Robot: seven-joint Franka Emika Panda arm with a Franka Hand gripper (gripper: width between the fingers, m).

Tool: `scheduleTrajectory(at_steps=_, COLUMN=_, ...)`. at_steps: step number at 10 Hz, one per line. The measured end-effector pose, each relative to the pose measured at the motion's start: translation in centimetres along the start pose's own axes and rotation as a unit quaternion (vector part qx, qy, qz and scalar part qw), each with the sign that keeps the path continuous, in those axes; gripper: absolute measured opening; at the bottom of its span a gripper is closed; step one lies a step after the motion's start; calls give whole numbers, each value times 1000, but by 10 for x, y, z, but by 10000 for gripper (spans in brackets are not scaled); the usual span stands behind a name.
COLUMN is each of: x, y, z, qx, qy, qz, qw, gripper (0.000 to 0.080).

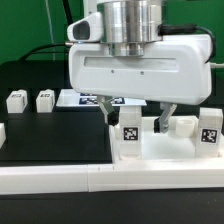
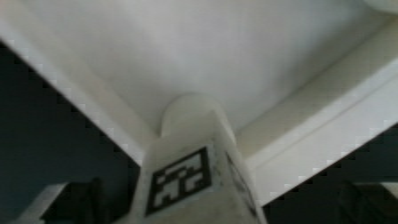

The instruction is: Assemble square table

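The square table's white top (image 1: 165, 153) lies at the exterior view's lower right. A short white leg (image 1: 130, 135) with a black-white tag stands upright on it near a corner. My gripper (image 1: 138, 120) hangs straight over this leg, open, with one finger on each side and a gap to both. In the wrist view the tagged leg (image 2: 187, 170) rises from the white top (image 2: 214, 50) between my dark fingers (image 2: 71, 203). A second tagged leg (image 1: 209, 128) stands at the right of the top. Two more legs (image 1: 16, 99) (image 1: 44, 99) lie on the black table at the left.
The marker board (image 1: 84, 98) lies flat behind the gripper. A long white border bar (image 1: 90, 181) runs along the front edge. A small white piece (image 1: 184, 125) sits between the two standing legs.
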State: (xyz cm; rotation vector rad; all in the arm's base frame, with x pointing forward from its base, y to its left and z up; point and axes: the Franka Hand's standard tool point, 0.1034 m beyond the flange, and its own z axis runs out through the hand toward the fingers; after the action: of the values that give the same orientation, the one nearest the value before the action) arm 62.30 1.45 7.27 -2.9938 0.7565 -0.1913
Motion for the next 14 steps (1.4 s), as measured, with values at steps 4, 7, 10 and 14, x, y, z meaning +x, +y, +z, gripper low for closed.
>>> scheduleTrajectory(at_steps=4, x=4, y=7, z=-1, qx=-3, qy=2, qz=-104, qw=995, gripper=531)
scheduleTrajectory(at_steps=7, x=4, y=7, z=0, qx=-2, qy=1, qz=-8, qw=1000, gripper=287)
scheduleTrajectory(at_steps=10, x=4, y=8, z=0, qx=-2, qy=2, qz=77, qw=997, gripper=287)
scheduleTrajectory(at_steps=14, x=5, y=11, z=1, qx=9, qy=-9, qz=373, qw=928, gripper=287)
